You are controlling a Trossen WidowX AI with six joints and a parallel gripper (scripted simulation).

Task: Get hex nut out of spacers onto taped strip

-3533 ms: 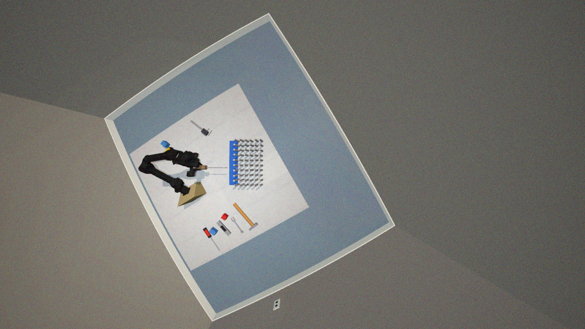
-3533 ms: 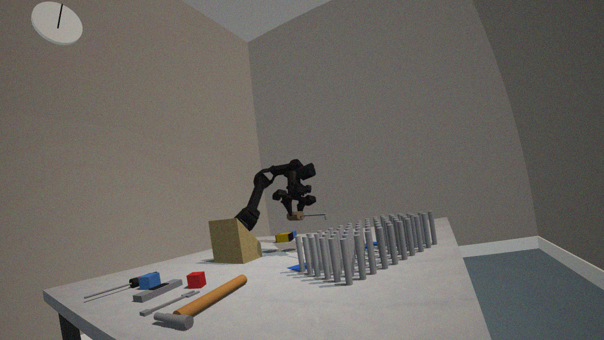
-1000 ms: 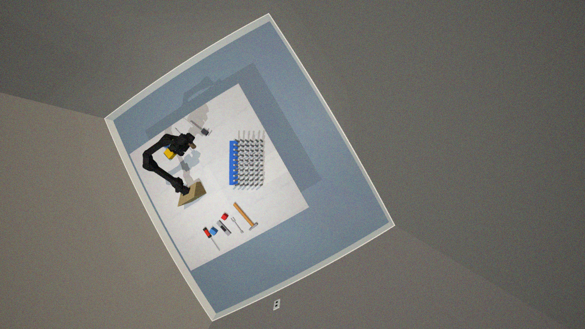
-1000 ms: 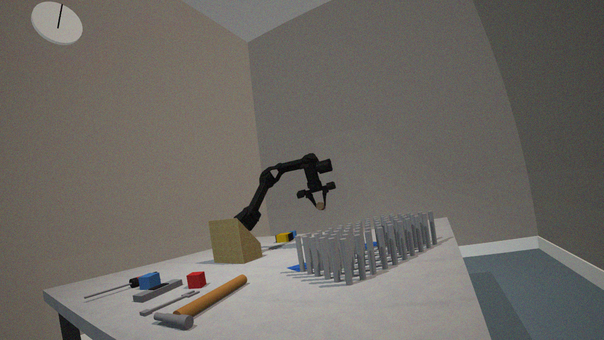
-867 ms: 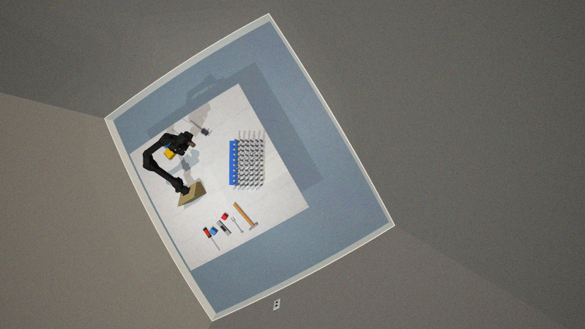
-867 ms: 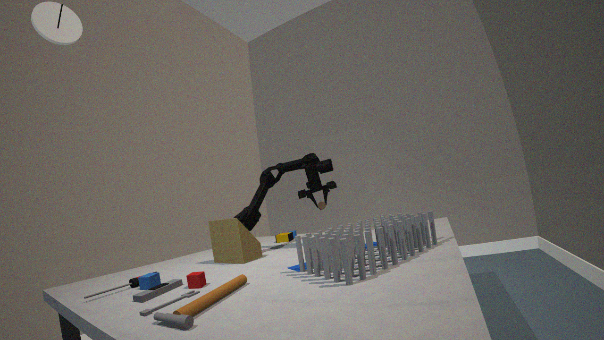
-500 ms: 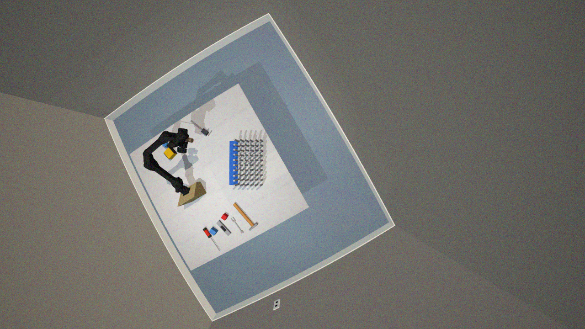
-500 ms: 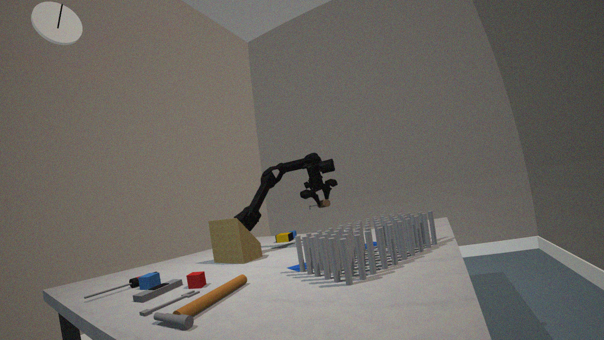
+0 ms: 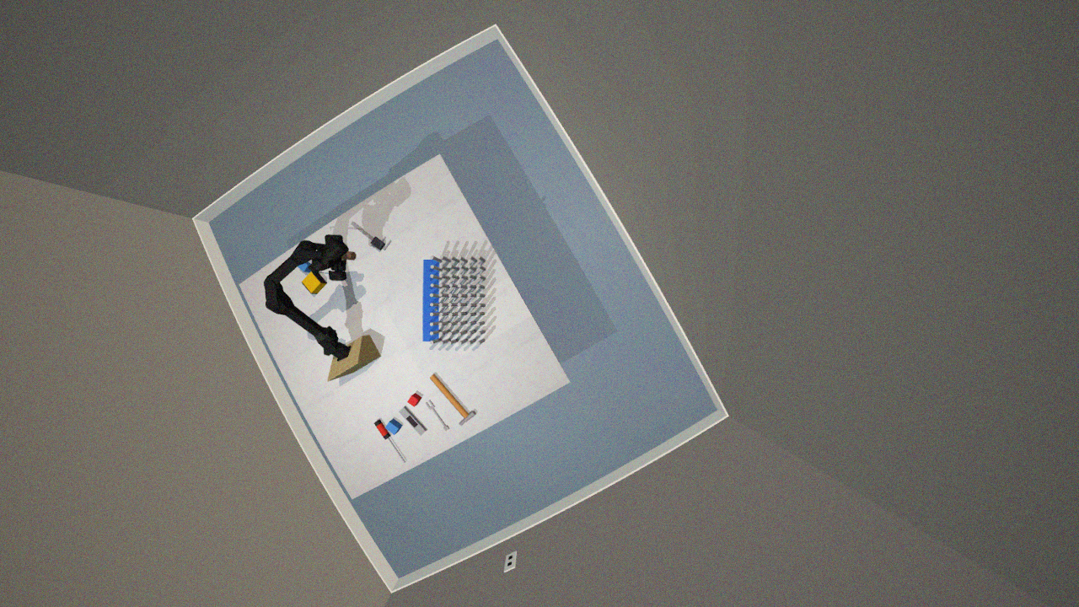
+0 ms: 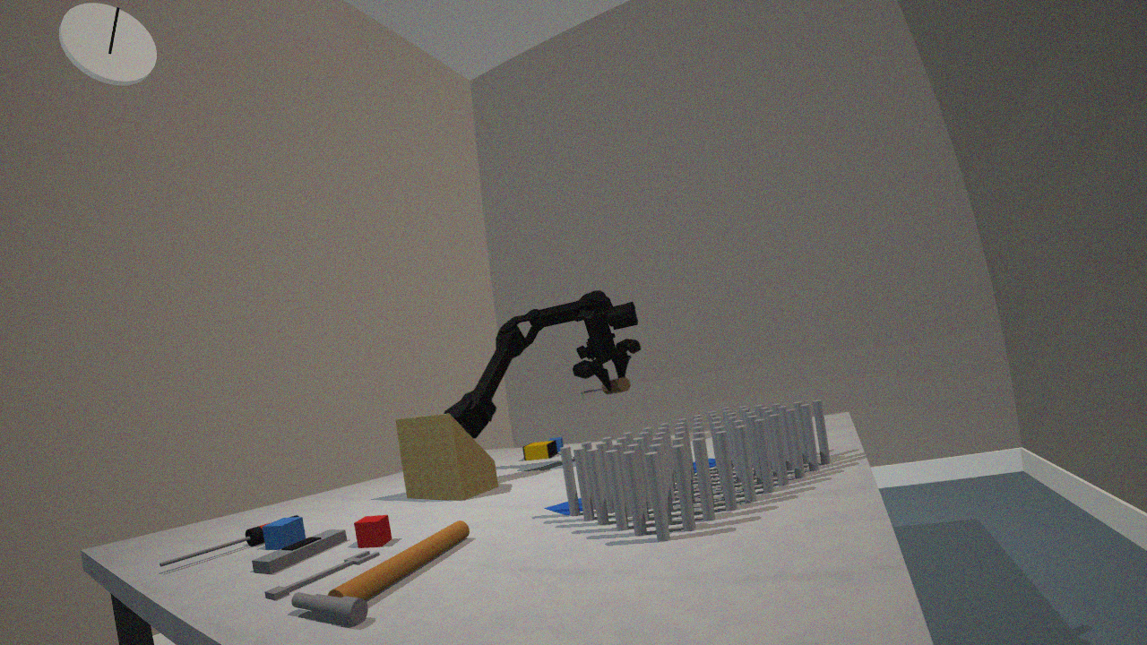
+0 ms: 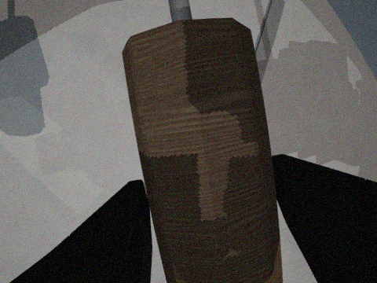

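My gripper is shut on the brown wooden handle of a tool and holds it high above the table. The tool's thin metal shaft points away from the spacers in the exterior view; its tip cannot be made out. The grey metal spacers stand upright in dense rows. The blue taped strip lies along their arm-facing side. The gripper is well clear of the field. I cannot make out the hex nut in any view.
A yellow block lies near the arm, and a dark-headed tool lies beyond the gripper. On the opposite side lie a hammer, a red block, a blue block and a screwdriver.
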